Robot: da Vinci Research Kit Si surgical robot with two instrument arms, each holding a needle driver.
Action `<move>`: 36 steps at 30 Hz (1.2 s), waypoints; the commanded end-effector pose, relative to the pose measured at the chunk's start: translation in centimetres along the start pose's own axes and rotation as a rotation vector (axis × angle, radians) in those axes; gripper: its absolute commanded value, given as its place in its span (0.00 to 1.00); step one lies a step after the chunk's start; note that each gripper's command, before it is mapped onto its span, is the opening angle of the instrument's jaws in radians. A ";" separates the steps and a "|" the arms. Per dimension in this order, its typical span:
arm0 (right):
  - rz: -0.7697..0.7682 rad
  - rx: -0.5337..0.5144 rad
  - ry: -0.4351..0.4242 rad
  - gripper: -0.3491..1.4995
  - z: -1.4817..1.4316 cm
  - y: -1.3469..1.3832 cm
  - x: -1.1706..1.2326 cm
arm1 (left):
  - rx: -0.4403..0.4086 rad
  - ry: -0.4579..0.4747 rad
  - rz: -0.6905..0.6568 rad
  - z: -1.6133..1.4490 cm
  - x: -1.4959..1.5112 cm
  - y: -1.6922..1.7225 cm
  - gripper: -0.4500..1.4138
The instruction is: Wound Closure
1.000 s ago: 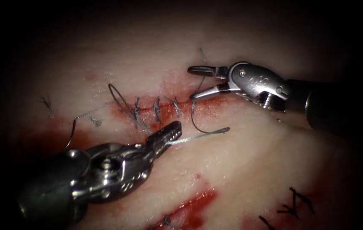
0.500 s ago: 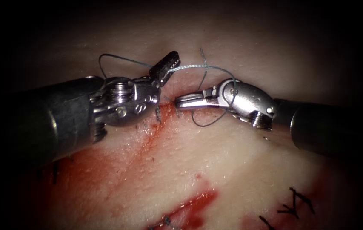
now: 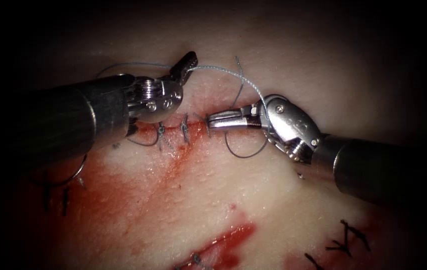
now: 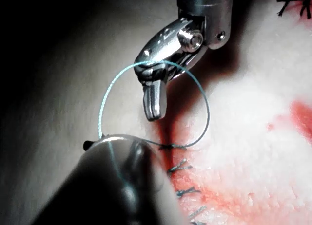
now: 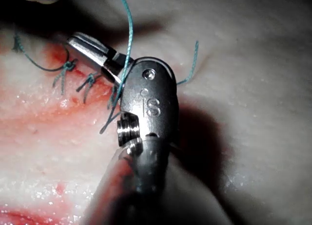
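Observation:
The cut (image 3: 173, 127) runs across the tissue (image 3: 253, 200) with three stitches over it. My left tool (image 3: 187, 62) sits above the cut, shut on the thread (image 3: 223, 72). From there the thread arcs over the wrist of my right tool (image 3: 218, 120) and loops around it (image 4: 202, 103). The right tool's jaws (image 5: 90, 47) are together beside the rightmost stitch, with nothing seen between them. A short thread tail (image 3: 238, 67) stands up behind them. The curved needle (image 3: 79, 169) lies on the tissue at the left, under the left shaft, held by neither tool.
Red fluid (image 3: 123, 200) spreads over the tissue below the cut. A second stitched cut (image 3: 213, 250) lies at the bottom, and dark stitches (image 3: 346, 240) sit at the lower right. Short cut thread ends (image 3: 65, 197) lie at the lower left.
My left tool rose from below the cut to above it, carrying the thread over the right tool. The right jaws closed and came down to the cut line.

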 end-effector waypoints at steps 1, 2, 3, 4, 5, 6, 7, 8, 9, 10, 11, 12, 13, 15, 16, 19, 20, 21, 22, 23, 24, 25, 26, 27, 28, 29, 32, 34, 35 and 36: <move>0.017 -0.002 0.033 0.00 0.12 0.06 0.03 | -0.001 0.001 0.000 0.13 0.03 0.02 0.00; 0.026 -0.006 0.045 0.00 0.12 0.06 0.06 | -0.001 -0.001 -0.002 0.16 0.02 0.07 0.00; 0.041 -0.009 0.056 0.00 0.13 0.06 0.09 | -0.004 -0.002 -0.002 0.19 0.01 0.11 0.00; 0.050 -0.027 0.073 0.00 0.14 0.06 0.12 | -0.009 -0.005 -0.004 0.23 0.00 0.17 0.00; 0.052 -0.041 0.076 0.00 0.15 0.06 0.14 | -0.011 -0.007 -0.010 0.26 0.00 0.22 0.00; 0.067 -0.066 0.074 0.00 0.17 0.05 0.15 | -0.013 -0.012 -0.016 0.29 0.00 0.27 0.00; 0.081 -0.098 0.066 0.00 0.19 0.05 0.16 | -0.018 -0.012 -0.013 0.32 0.00 0.34 0.00; 0.100 -0.125 0.061 0.00 0.20 0.05 0.16 | -0.022 -0.012 -0.011 0.34 0.00 0.40 0.00; 0.113 -0.159 0.054 0.00 0.22 0.06 0.16 | -0.025 -0.012 -0.005 0.36 0.01 0.45 0.00; 0.118 -0.210 0.044 0.10 0.24 0.08 0.16 | -0.029 -0.010 -0.010 0.37 0.01 0.51 0.00; 0.117 -0.245 0.037 0.16 0.26 0.10 0.15 | -0.035 -0.006 -0.013 0.39 0.02 0.58 0.00; 0.114 -0.270 0.032 0.18 0.27 0.12 0.15 | -0.038 -0.004 -0.013 0.39 0.03 0.63 0.00; 0.108 -0.294 0.018 0.24 0.28 0.14 0.14 | -0.041 -0.003 -0.013 0.40 0.04 0.68 0.00; 0.105 -0.333 -0.004 0.25 0.29 0.18 0.13 | -0.048 0.007 -0.014 0.40 0.07 0.79 0.00; 0.104 -0.368 -0.026 0.27 0.29 0.20 0.11 | -0.050 0.012 -0.011 0.40 0.08 0.83 0.00; 0.113 -0.453 -0.067 0.29 0.28 0.23 0.07 | -0.053 0.018 -0.015 0.39 0.12 0.93 0.00; 0.130 -0.508 -0.086 0.28 0.27 0.24 0.05 | -0.055 0.021 -0.014 0.39 0.13 0.95 0.00; 0.142 -0.551 -0.094 0.29 0.26 0.24 0.03 | -0.054 0.023 -0.019 0.38 0.13 0.96 0.00; 0.154 -0.583 -0.100 0.29 0.24 0.24 0.02 | -0.054 0.023 -0.019 0.38 0.13 0.96 0.00; 0.175 -0.626 -0.103 0.28 0.22 0.24 0.00 | -0.054 0.022 -0.025 0.38 0.13 0.97 0.00; 0.186 -0.658 -0.101 0.28 0.21 0.24 -0.02 | -0.054 0.021 -0.025 0.37 0.14 0.97 0.00; 0.209 -0.694 -0.094 0.29 0.20 0.24 -0.04 | -0.053 0.020 -0.025 0.37 0.14 0.98 0.00; 0.213 -0.730 -0.099 0.31 0.19 0.25 -0.06 | -0.052 0.019 -0.024 0.38 0.15 0.99 0.00; 0.207 -0.756 -0.110 0.32 0.18 0.25 -0.07 | -0.050 0.016 -0.030 0.38 0.16 1.00 0.00; 0.207 -0.785 -0.125 0.33 0.18 0.26 -0.09 | -0.048 0.014 -0.030 0.38 0.17 1.01 0.00; 0.200 -0.830 -0.146 0.43 0.17 0.27 -0.10 | -0.047 0.012 -0.030 0.39 0.18 1.02 0.00; 0.199 -0.944 -0.216 0.50 0.16 0.34 -0.13 | -0.046 0.009 -0.030 0.41 0.24 1.05 0.00; 0.200 -1.004 -0.250 0.54 0.16 0.37 -0.16 | -0.045 0.006 -0.031 0.43 0.26 1.05 0.00; 0.208 -1.040 -0.272 0.55 0.15 0.39 -0.19 | -0.045 0.005 -0.032 0.44 0.26 1.05 0.00; 0.208 -1.067 -0.297 0.55 0.15 0.41 -0.21 | -0.045 0.004 -0.032 0.45 0.27 1.05 0.00</move>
